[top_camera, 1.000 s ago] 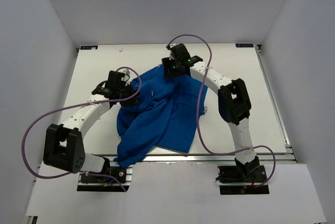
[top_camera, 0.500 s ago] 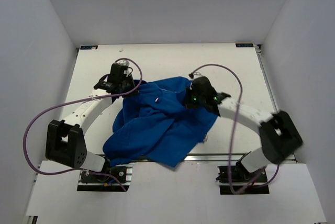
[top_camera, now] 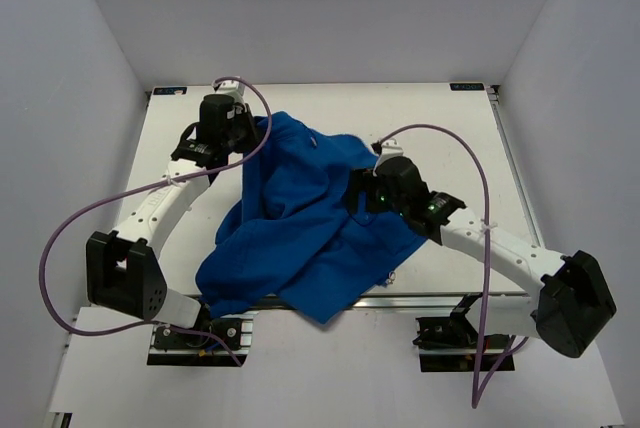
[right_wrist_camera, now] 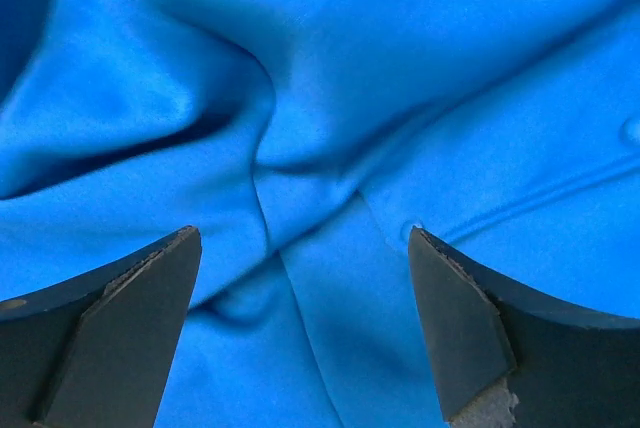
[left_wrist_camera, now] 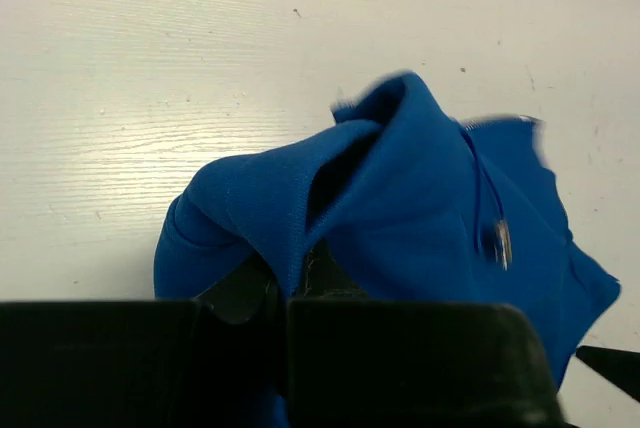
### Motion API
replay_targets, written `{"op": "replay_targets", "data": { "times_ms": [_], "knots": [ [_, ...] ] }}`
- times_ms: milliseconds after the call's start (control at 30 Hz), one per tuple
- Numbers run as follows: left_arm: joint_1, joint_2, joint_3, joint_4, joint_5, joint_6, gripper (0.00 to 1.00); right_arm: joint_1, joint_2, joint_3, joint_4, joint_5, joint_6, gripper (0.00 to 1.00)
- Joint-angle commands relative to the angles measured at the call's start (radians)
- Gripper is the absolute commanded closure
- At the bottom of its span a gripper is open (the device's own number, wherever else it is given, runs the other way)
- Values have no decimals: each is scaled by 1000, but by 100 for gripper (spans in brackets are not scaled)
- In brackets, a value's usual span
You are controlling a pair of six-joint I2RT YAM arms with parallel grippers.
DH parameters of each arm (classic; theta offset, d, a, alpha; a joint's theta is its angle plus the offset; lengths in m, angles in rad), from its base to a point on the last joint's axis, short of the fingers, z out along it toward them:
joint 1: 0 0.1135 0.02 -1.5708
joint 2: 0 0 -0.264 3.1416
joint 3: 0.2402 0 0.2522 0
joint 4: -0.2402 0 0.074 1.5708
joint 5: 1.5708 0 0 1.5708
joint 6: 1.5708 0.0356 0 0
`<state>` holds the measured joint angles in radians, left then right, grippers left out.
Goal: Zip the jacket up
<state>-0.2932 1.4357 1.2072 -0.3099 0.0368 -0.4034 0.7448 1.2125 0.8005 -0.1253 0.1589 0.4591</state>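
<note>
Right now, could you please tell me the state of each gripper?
Left gripper: closed on the jacket.
Right gripper: open, over the jacket.

Royal-blue jacket (top_camera: 300, 218), crumpled in a heap: one fold pinched in left gripper (left_wrist_camera: 287, 283), the rest spread just below right gripper (right_wrist_camera: 302, 238) and its parted fingers.
</note>
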Motion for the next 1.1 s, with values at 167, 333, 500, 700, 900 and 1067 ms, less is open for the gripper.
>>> {"op": "replay_targets", "data": {
  "times_ms": [167, 333, 500, 700, 900, 1067],
  "knots": [
    [8, 11, -70, -9, -105, -23, 100, -71, 154, 310, -74, 62, -146, 11],
    [8, 43, -90, -44, -114, -103, 100, -148, 309, 448, -180, 32, -143, 11],
    [15, 74, -71, -69, -167, -135, 100, -226, 308, 382, -290, -25, -21, 11],
    [26, 77, -35, -46, -143, -149, 100, -248, 147, 148, -411, 60, 137, 10],
    [32, 72, -18, -1, -92, -163, 100, -255, -2, -58, -458, 47, 298, 11],
    [37, 71, 0, 2, -86, -161, 100, -257, -36, -142, -402, 19, 348, 11]
  ]
}}
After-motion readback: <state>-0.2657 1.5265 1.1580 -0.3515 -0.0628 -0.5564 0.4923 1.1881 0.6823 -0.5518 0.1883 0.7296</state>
